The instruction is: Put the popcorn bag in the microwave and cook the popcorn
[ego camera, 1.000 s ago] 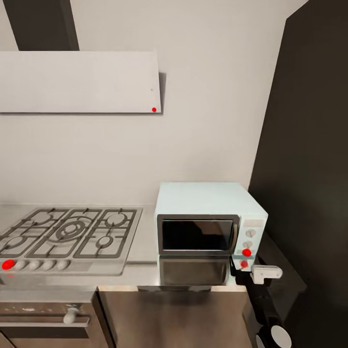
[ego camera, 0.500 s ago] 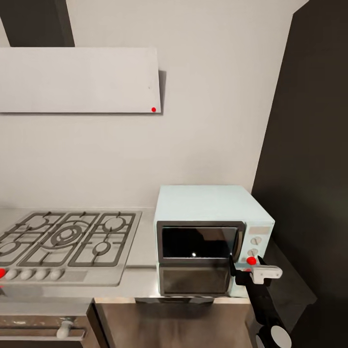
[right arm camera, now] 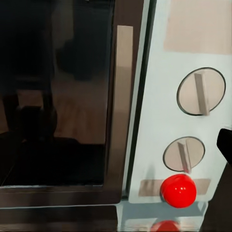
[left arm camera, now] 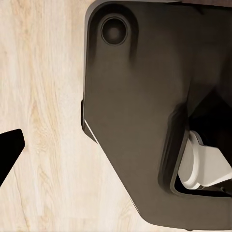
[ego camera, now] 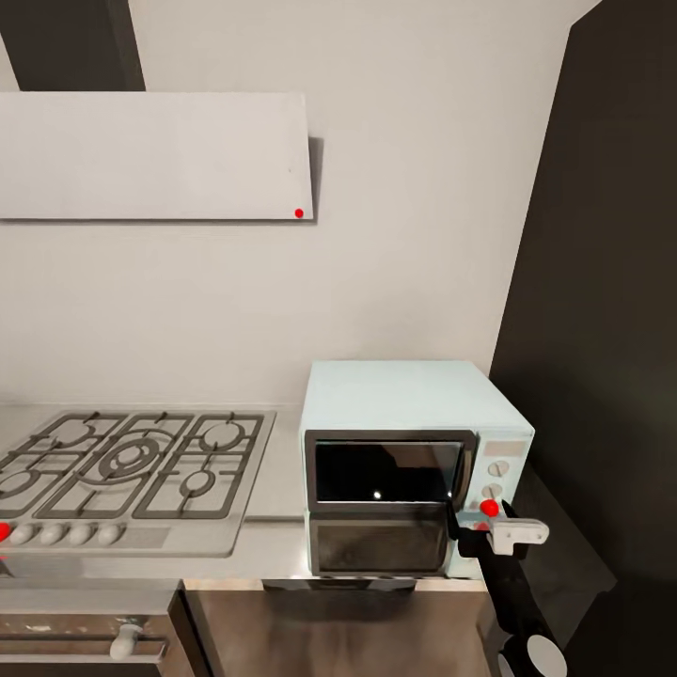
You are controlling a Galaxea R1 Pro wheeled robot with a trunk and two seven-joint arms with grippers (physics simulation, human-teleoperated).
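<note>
Right gripper (ego camera: 489,534) sits at the microwave (ego camera: 404,395) panel's red dot (right arm camera: 178,190), and I can't tell its jaw opening from here; with the door shut on the countertop (ego camera: 273,545), I judge I'm starting the heat, so next comes a press.

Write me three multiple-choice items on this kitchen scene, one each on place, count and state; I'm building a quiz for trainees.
1. Where does the boxy pale mint-blue microwave stand?
A. on the wooden floor
B. on the grey brushed-metal countertop, right of the gas hob
C. on top of the gas hob

2. How many round knobs are on its panel?
A. two
B. four
C. none

3. How is its dark glass door?
A. swung wide open
B. taken off
C. closed

Answers: 1 B, it sits on the worktop beside the hob; 2 A, two knobs above the red dot; 3 C, the door lies flush.
</note>
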